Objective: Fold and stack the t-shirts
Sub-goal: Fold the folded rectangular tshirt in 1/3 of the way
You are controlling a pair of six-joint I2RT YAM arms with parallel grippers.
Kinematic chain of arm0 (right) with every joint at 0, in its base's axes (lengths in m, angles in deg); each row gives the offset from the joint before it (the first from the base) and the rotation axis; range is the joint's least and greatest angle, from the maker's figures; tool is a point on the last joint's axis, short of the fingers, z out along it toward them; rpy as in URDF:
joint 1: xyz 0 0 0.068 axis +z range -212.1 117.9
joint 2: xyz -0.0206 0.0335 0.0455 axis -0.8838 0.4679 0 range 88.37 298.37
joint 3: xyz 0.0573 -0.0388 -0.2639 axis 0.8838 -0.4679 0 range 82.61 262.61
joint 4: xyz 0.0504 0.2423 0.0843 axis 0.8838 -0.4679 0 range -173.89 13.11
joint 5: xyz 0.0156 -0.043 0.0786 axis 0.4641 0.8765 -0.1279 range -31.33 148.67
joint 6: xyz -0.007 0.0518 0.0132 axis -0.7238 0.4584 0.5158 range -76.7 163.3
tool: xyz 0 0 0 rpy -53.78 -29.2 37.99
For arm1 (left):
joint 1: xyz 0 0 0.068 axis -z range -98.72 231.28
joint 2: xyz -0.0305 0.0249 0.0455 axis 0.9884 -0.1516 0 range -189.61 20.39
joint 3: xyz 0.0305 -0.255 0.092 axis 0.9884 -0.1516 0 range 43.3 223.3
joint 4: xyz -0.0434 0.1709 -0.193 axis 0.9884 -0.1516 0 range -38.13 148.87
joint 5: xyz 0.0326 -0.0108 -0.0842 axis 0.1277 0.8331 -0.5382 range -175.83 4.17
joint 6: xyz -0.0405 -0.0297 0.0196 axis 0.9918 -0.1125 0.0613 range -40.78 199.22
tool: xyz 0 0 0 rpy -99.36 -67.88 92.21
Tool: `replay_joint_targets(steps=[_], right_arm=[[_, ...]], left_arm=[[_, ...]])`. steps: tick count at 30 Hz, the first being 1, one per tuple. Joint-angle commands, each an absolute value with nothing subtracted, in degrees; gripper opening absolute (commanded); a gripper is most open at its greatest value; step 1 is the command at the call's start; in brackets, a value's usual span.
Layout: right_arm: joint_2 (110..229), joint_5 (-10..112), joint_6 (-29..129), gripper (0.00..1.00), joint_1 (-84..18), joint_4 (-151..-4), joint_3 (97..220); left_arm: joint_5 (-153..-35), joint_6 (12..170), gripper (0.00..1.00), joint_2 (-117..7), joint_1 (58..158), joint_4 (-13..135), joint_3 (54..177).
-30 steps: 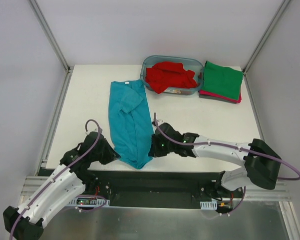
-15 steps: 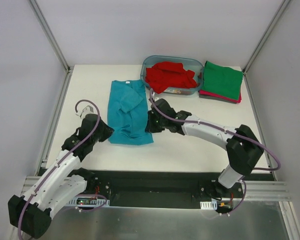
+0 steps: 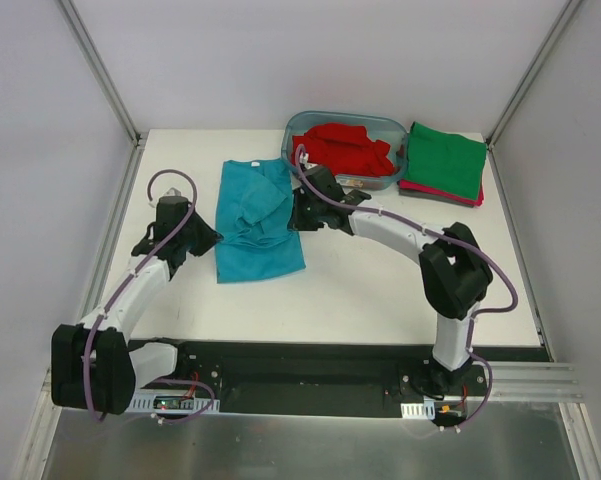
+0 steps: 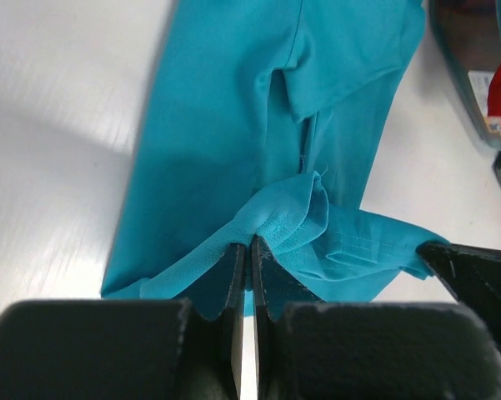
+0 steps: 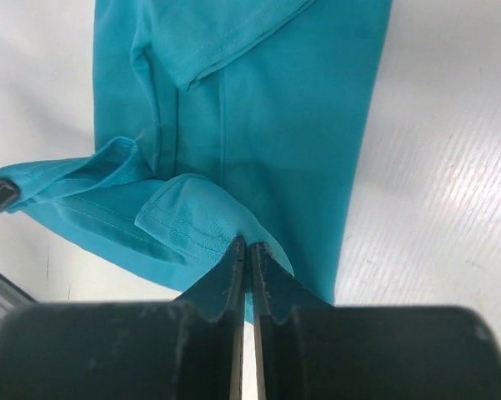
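Left gripper (image 3: 211,239) and right gripper (image 3: 295,216) pinch the teal-blue t-shirt (image 3: 258,222), arms outstretched

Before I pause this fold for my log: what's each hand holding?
Left hand: shut on the teal t-shirt.
Right hand: shut on the teal t-shirt.

The top camera looks down from behind the arm bases over the whole counter (image 3: 380,290), while wrist cameras sit close behind the left claw (image 4: 248,258) and right claw (image 5: 247,258), facing the teal-blue t-shirt (image 3: 255,225) all three share.
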State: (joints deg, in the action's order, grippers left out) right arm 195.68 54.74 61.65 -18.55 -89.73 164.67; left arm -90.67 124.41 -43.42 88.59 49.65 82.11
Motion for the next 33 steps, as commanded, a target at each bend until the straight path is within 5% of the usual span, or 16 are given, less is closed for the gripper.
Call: replay_joint_targets(steps=[1, 20, 29, 33], right_arm=[[198.06, 54.62, 60.44, 0.05, -19.65, -90.34, 169.53], [209.3, 52.43, 61.32, 0.09, -23.69, -84.28, 174.72], [211.95, 50.23, 60.35, 0.18, -24.22, -82.25, 176.3], [210.81, 50.05, 59.65, 0.45, -24.4, -83.12, 176.65]], left_arm=[[-94.18, 122.12, 0.0, -47.62, 85.86, 54.56, 86.54], [-93.66, 120.0, 0.0, -63.98, 83.13, 55.09, 93.49], [-93.04, 120.0, 0.0, -66.36, 82.16, 54.56, 93.66], [-92.34, 119.57, 0.33, -64.78, 81.9, 53.6, 94.19]])
